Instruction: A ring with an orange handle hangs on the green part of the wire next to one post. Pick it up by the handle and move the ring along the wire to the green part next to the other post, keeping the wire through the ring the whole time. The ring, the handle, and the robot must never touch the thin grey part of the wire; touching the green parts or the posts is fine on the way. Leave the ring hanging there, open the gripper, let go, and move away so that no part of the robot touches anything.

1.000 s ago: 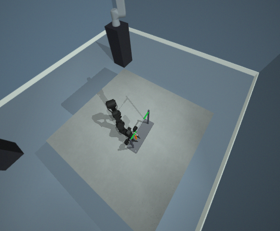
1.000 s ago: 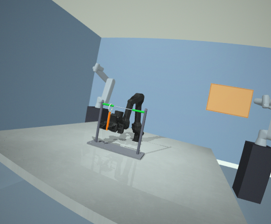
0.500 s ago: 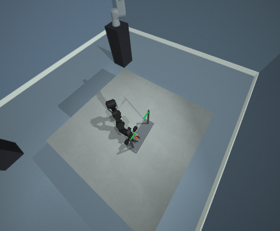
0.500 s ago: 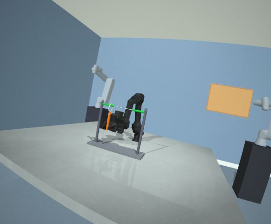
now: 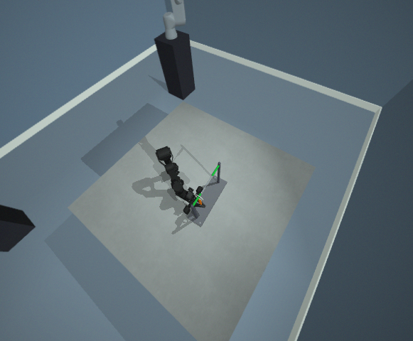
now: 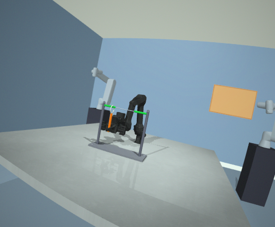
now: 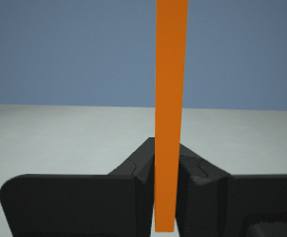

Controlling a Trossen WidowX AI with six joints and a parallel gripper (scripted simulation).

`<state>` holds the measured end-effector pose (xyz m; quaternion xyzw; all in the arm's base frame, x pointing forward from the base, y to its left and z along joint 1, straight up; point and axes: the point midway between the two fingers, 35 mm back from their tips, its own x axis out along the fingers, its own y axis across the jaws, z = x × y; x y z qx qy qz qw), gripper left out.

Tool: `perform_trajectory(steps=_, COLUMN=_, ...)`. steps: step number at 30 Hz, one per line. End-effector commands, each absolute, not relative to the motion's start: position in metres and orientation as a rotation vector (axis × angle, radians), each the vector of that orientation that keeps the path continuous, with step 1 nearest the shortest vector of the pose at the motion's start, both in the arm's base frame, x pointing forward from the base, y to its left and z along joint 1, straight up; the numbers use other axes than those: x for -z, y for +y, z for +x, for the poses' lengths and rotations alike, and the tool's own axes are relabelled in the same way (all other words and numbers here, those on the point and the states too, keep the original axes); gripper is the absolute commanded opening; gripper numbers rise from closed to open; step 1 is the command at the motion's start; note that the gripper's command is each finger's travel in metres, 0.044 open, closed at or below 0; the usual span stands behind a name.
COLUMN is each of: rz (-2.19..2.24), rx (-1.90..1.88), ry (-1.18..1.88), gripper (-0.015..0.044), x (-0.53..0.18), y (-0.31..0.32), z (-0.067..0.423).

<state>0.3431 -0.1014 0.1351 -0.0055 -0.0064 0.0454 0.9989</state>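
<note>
The white ring [image 6: 113, 109] is around the left green part [image 6: 106, 105] of the wire, near its inner end, in the exterior view. Its orange handle [image 5: 200, 202] [image 6: 110, 119] [image 7: 170, 99] hangs down almost upright. My gripper [image 6: 109, 128] [image 7: 159, 144] is shut on the lower handle, with the handle's bottom end showing between the fingers in the wrist view. The thin grey part [image 6: 124, 109] runs to the other green part [image 5: 215, 170] [image 6: 140, 112]. Whether the ring touches the wire is too small to tell.
The left post [image 6: 100, 124] stands close beside the gripper; the right post [image 5: 219, 174] [image 6: 143, 134] is at the other wire end. Both rise from a grey base plate [image 5: 215, 194] [image 6: 118, 151]. Pale robot arms on dark pedestals stand beyond the table.
</note>
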Motion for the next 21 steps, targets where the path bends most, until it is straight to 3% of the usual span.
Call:
perform_trajectory(steps=1, rz=-0.012, rx=-0.091, ry=-0.013, gripper=-0.015, x=-0.135, y=-0.101, z=0.343)
perform_trajectory(steps=21, rz=-0.011, rx=-0.091, ry=-0.013, gripper=-0.015, x=-0.151, y=-0.101, z=0.343)
